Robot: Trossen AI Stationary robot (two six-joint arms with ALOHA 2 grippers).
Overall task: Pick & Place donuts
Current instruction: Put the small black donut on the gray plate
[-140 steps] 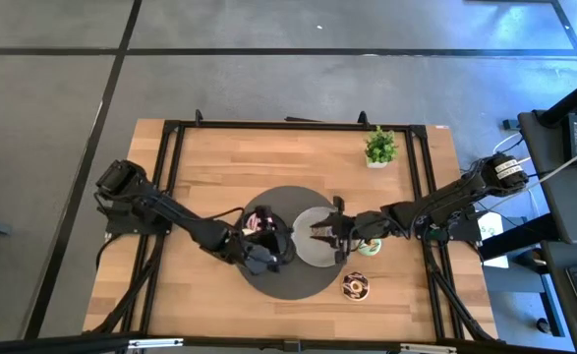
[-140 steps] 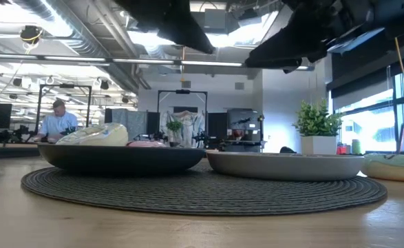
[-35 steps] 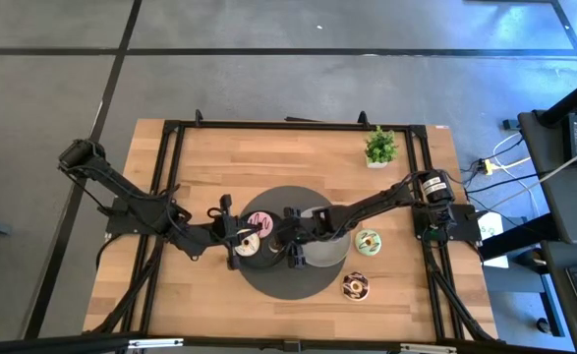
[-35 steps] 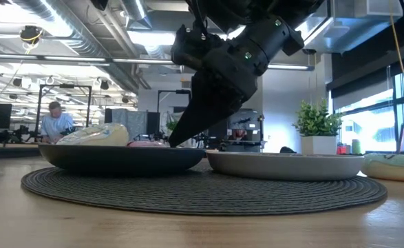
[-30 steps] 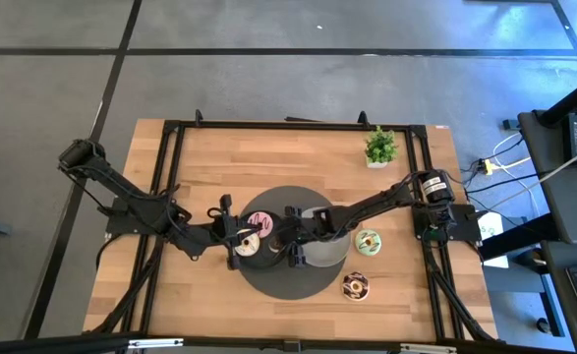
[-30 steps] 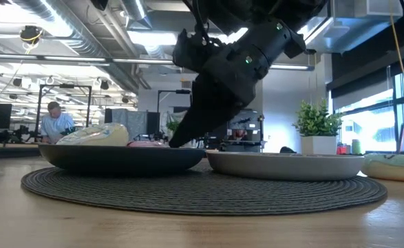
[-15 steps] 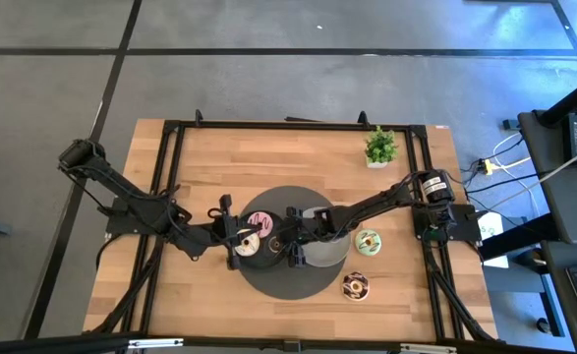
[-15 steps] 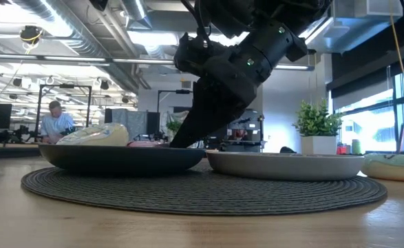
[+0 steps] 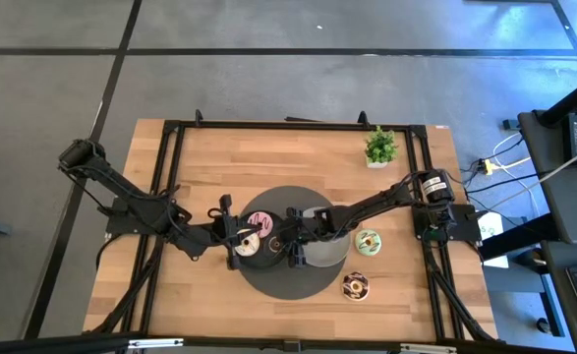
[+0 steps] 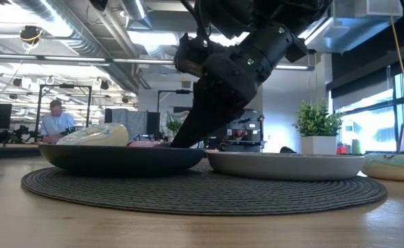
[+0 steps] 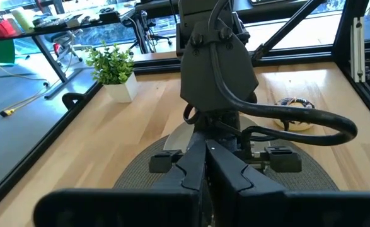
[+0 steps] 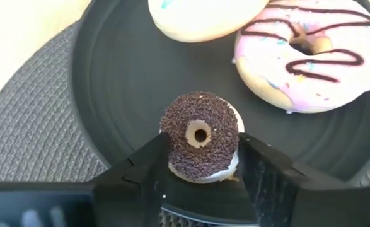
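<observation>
My right gripper (image 12: 200,165) reaches in from the table's right, low inside the dark plate (image 9: 268,258) (image 12: 109,75), shut on a tiny chocolate-sprinkled donut (image 12: 200,135). On the same plate lie a pink donut with chocolate stripes (image 12: 304,50) (image 9: 261,220) and a cream donut (image 12: 200,16) (image 9: 247,246). The grey plate (image 9: 319,258) (image 10: 284,165) stands to the right of the dark one. On the bare wood rest a green-white donut (image 9: 368,241) and a chocolate-iced one (image 9: 355,285) (image 11: 292,107) with pale stripes. My left gripper (image 9: 231,241) (image 11: 205,170) is shut at the mat's left edge, holding nothing. My right gripper pinches the tiny chocolate donut by its outer rim (image 12: 171,142), one finger (image 12: 150,161) on each side of the ring. The fingers slant down from the table's right. The donut lies flat, hole up, low over the dark plate's floor; whether it rests there I cannot tell.
Both plates stand on a round dark woven mat (image 9: 288,285) (image 10: 188,189). A small green potted plant (image 9: 380,147) (image 10: 317,127) stands near the far right corner. A black frame (image 9: 165,167) runs along the table's sides. A person (image 10: 56,122) sits far back in the room.
</observation>
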